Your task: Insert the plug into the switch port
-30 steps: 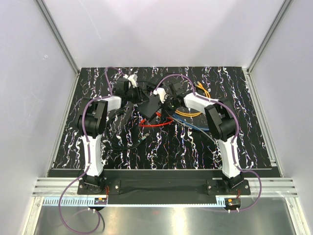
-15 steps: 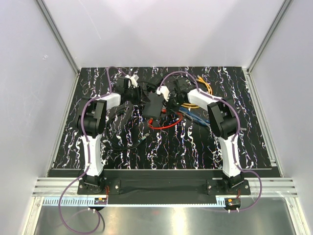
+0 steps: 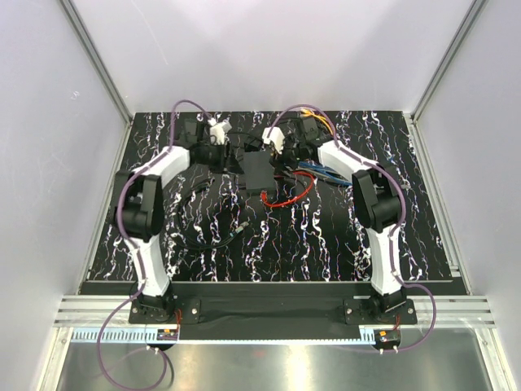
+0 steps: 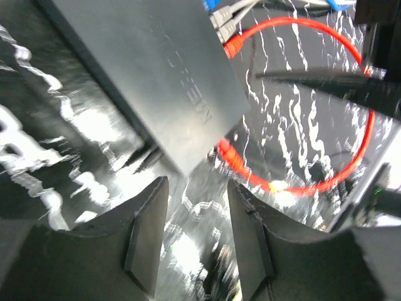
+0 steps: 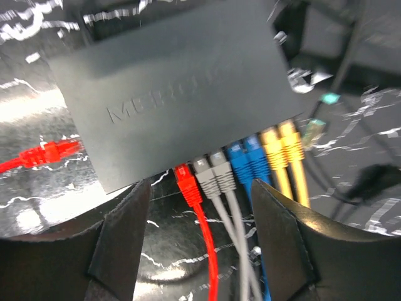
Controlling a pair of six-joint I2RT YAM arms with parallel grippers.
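The switch [image 3: 259, 173] is a flat black box lying mid-table, and it fills the top of the right wrist view [image 5: 175, 81]. The red plug [image 5: 188, 182] sits in the leftmost used port, beside grey, blue and yellow plugs. My right gripper [image 5: 199, 188] is open just behind that row; the red and grey cables run between its fingers without touching them. My left gripper [image 4: 197, 188] is open and holds nothing, just off the switch's near corner [image 4: 144, 69]. From above, the left gripper [image 3: 232, 155] and right gripper [image 3: 279, 155] flank the switch's far end.
The red cable [image 3: 289, 195] loops on the marbled mat, and its other plug [image 5: 50, 150] lies loose beside the switch. Blue cables [image 3: 326, 171] and yellow cables [image 3: 321, 122] trail under the right arm. A black cable [image 3: 203, 220] curls at the front left.
Both grippers have opened. The right one has let go of the red plug and drawn back. Both arms have moved toward the back of the table, and the switch now lies squarer.
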